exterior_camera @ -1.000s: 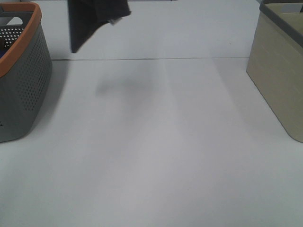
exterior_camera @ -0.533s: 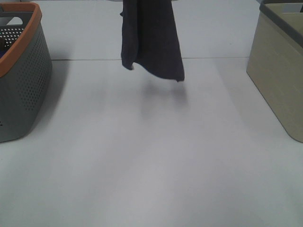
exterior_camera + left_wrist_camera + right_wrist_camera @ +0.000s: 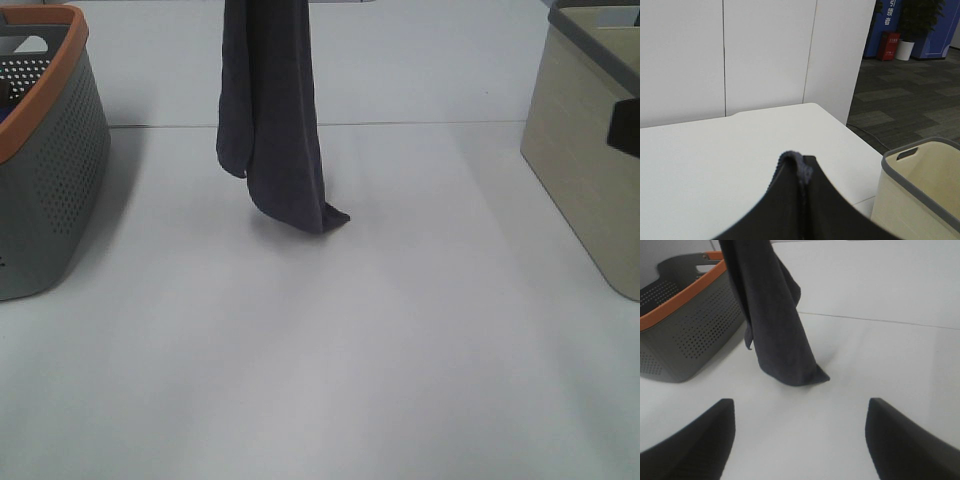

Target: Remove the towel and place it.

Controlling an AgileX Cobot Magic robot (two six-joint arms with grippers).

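The towel [image 3: 275,110] is a dark charcoal-purple cloth hanging in a long fold from above the top edge of the exterior view, near the table's middle. Its lower end rests on the white table [image 3: 330,350]. My left gripper [image 3: 801,172] is shut on the towel's top hem [image 3: 792,158], which pokes out between the dark fingers. The exterior view does not show that gripper. My right gripper [image 3: 800,407] stands open and well above the table, facing the hanging towel [image 3: 772,325] with nothing between its fingers.
A grey perforated basket [image 3: 50,160] with an orange rim stands at the left edge. A beige basket [image 3: 590,160] with a grey rim stands at the right, with a dark part of the right arm [image 3: 626,125] in front of it.
The towel has swung from the upper left towards the middle and come down, so its lower end now reaches the table. A dark part of the right arm has appeared at the right edge.
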